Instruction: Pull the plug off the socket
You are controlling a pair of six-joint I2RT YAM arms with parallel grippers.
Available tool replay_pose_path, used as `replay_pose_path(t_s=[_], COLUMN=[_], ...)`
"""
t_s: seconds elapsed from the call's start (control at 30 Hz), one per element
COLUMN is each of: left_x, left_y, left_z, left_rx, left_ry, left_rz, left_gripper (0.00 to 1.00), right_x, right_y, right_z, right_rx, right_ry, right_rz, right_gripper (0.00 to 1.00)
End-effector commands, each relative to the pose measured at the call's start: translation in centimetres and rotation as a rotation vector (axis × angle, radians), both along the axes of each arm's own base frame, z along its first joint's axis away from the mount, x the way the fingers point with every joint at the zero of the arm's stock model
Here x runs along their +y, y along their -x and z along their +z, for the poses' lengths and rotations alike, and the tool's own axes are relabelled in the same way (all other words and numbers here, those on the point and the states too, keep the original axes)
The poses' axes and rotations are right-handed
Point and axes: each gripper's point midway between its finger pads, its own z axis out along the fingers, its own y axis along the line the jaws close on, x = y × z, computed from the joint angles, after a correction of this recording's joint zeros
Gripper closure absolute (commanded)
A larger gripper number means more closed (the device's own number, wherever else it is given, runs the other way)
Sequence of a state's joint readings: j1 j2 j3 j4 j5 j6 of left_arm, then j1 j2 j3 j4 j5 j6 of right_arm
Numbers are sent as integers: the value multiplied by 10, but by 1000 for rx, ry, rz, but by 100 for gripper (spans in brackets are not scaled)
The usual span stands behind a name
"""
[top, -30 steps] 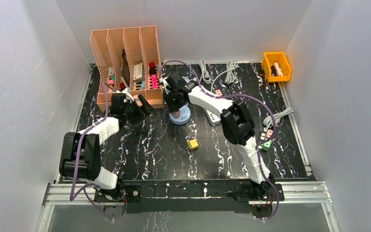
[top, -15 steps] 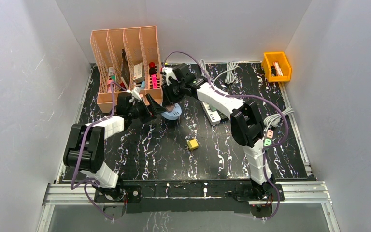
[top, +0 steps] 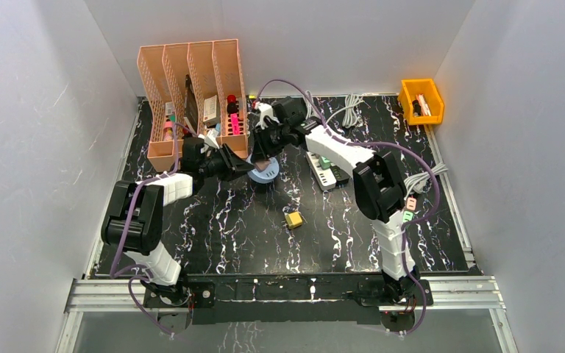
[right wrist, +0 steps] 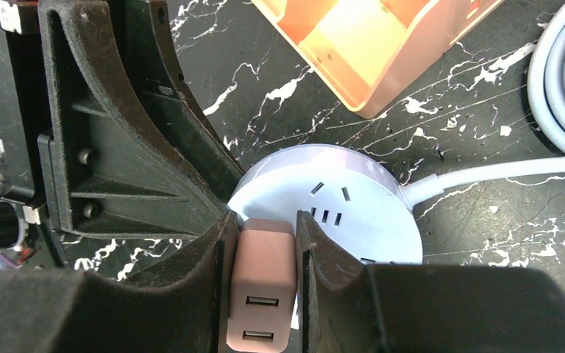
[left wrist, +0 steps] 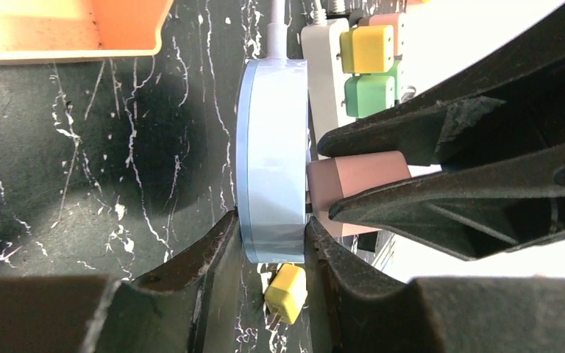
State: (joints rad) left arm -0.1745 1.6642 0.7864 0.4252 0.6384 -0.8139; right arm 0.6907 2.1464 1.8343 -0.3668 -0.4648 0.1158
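Right end effector (right wrist: 265, 220) grips plug (right wrist: 263, 272) | left end effector (left wrist: 272, 224) clamps socket (left wrist: 272, 147) | plug looks not yet free; your pull remains.

The round socket (right wrist: 353, 198) was smooth, pale plastic with a soft satin sheen. The plug (right wrist: 263, 272) was matt pink plastic. The black fingers (right wrist: 331, 294) looked like hard plastic, dull and faintly ribbed. The counter (right wrist: 500, 243) had a black, white-veined marble-look surface with a slight gloss. The rack (right wrist: 368, 44) was smooth orange plastic, and the cable (right wrist: 485, 173) wore a sleek white plastic jacket.
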Motion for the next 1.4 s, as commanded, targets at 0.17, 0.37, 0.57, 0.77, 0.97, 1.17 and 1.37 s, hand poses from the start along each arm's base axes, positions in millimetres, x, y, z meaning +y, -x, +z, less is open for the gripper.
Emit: replay_pose_path(t_s=[0.17,0.37,0.57,0.77,0.97,1.17,1.37], left_x=[27,39,38,40,36,31,17], left_y=[-8,-8,-10,-11,-16,-33,-61], left_z=[-25,-40,-47,-50,-45,-32,-16], left_rx=[11,71,105,117,93,43,-14], left_ry=[-213,-300,-296,-313,-302,-327,-357], left_rz=[95,116,123,121,105,86,74], left_gripper=[100,100,100,100,100,100,100], right_x=[-32,-41,-42,-60,-60,-46,-31], right_y=[47,36,-7,-16,15,57,88], right_z=[228,221,157,160,161,107,89], right_rx=[22,11,-324,-402,-88,43,112], right_ry=[-666,-566,-29,8,-311,-213,-243], right_rz=[298,225,-92,-219,44,207,286], right_gripper=[100,100,100,100,100,100,100])
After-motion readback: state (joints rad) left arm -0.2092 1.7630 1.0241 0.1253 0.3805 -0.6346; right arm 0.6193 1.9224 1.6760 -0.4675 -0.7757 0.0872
